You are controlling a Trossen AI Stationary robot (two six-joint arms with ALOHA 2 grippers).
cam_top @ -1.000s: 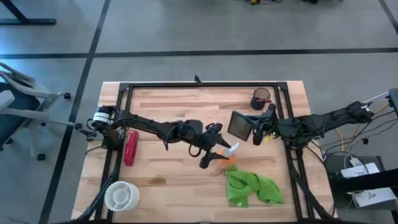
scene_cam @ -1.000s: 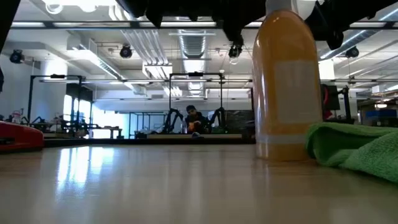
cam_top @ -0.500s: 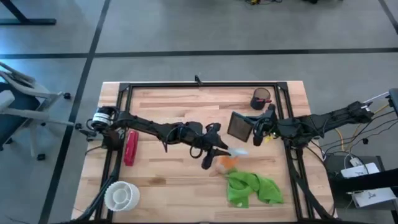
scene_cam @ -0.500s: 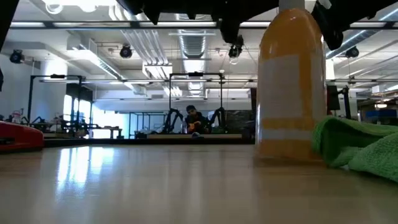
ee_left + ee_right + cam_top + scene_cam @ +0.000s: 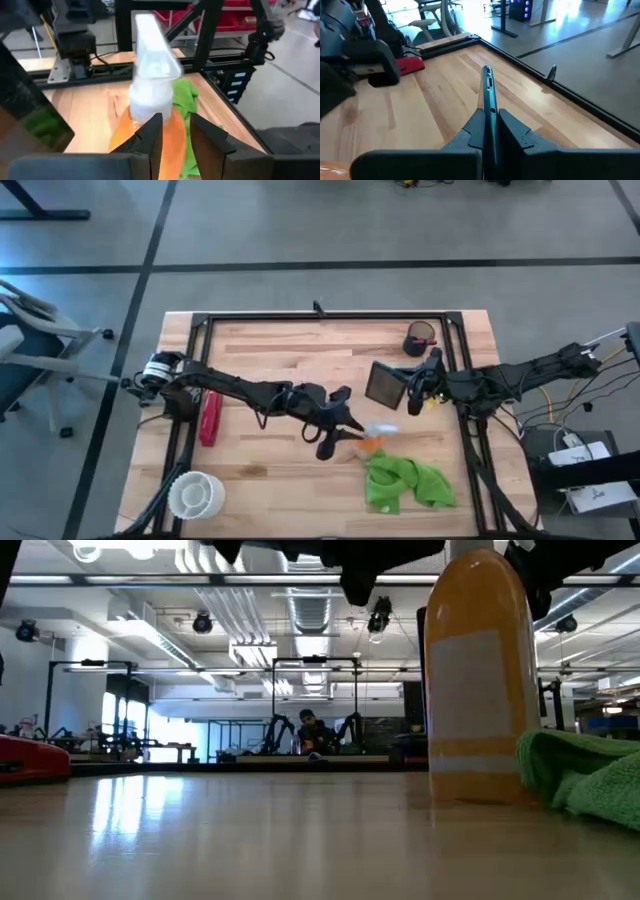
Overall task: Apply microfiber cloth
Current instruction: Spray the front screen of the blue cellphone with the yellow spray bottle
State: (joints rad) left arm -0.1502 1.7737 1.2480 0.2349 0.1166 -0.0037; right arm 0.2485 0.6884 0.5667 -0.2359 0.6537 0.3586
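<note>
My left gripper (image 5: 335, 435) is out near the middle of the tabletop (image 5: 270, 360). Its two fingers (image 5: 150, 137) sit just short of the orange spray bottle (image 5: 150, 125), a little way apart. The bottle stands up straight, with its white spray head (image 5: 152, 50) on top.

The microfiber cloth (image 5: 405, 485) lies in a bright green crumpled heap just past the bottle, on the side toward my right arm and toward the near edge of the tabletop. In the low view the cloth (image 5: 585, 775) is right up against the foot of the bottle (image 5: 478, 680). My left gripper does not touch the cloth.

My right gripper (image 5: 412, 392) is closed tight on the dark tablet (image 5: 385, 383) and holds it up on its thin edge (image 5: 488, 100), above the right side of the tabletop.

A black frame rail (image 5: 320, 317) runs along the far edge, and more rails run down both sides. A dark cup (image 5: 420, 338) stands in the far right corner. A red thing (image 5: 210, 417) lies by the left rail, and a white round holder (image 5: 195, 494) sits in the near left corner. Between the red thing and my left gripper there is a wide stretch of bare wood, and more at the far side.
</note>
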